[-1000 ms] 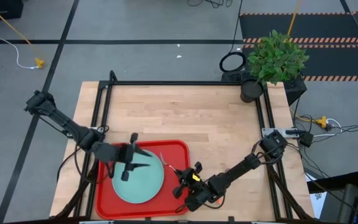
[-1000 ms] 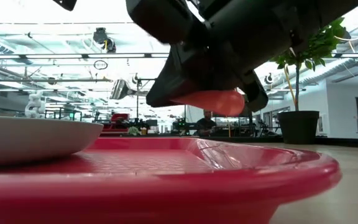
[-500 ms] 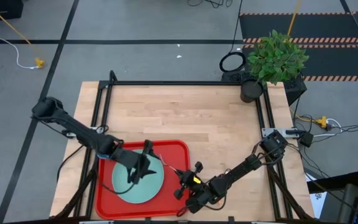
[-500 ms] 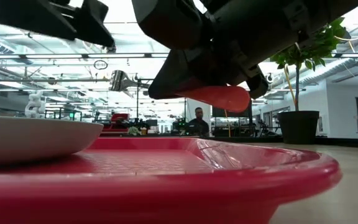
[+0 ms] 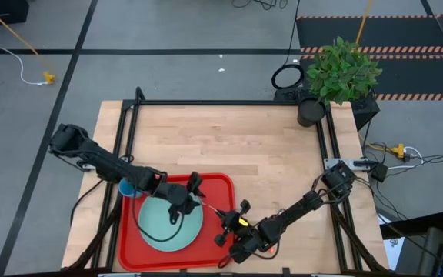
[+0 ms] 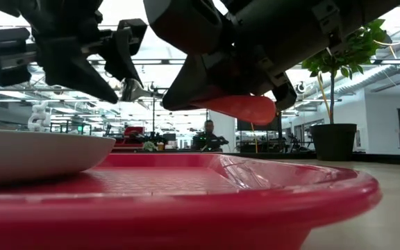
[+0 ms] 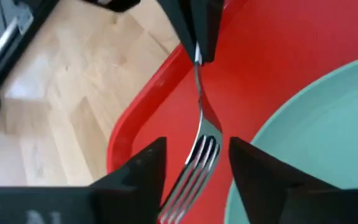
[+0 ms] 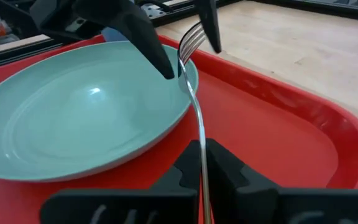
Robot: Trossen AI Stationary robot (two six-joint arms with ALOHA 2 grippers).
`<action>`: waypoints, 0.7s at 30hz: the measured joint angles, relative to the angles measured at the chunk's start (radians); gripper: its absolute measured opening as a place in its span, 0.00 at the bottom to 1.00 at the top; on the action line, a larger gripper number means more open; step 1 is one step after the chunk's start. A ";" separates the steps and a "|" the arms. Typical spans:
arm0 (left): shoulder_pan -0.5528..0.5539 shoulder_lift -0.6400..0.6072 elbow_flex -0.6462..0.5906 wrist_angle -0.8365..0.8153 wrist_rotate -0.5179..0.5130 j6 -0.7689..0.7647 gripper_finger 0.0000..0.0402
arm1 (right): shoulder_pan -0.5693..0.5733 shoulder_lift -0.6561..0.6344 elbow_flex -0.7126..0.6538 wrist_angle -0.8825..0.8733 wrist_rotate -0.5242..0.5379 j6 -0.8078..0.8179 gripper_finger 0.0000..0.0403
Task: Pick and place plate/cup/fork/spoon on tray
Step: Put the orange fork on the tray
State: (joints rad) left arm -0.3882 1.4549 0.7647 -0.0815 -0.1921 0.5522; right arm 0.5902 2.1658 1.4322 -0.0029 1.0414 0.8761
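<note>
The left gripper (image 5: pixel 193 194) has been swung right across the plate (image 5: pixel 164 225), its fingers spread around the fork (image 8: pixel 193 93) tines. The fork is pinched by the right gripper (image 5: pixel 220 218) over the tray (image 5: pixel 221 183), lower centre; a handover looks likely.

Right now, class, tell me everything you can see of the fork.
The fork has shiny silver metal tines and a thin curved neck; its orange handle sits clamped in the right gripper. It is held in the air above the red tray, tines pointing toward the rim of the teal plate. The left gripper has its open fingers on either side of the tines.
</note>
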 joint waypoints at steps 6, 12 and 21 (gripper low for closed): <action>-0.009 -0.005 0.000 0.016 -0.011 0.057 0.23 | -0.001 0.000 0.000 0.004 0.000 -0.002 0.00; -0.024 -0.009 0.000 -0.009 -0.010 0.093 0.09 | -0.002 0.000 0.000 0.024 -0.013 -0.013 0.01; -0.069 -0.008 -0.002 -0.015 -0.015 0.254 0.03 | -0.016 -0.010 0.000 0.058 -0.097 0.047 0.12</action>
State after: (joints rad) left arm -0.4572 1.4467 0.7628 -0.0963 -0.2067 0.8059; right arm 0.5743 2.1557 1.4322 0.0555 0.9443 0.9230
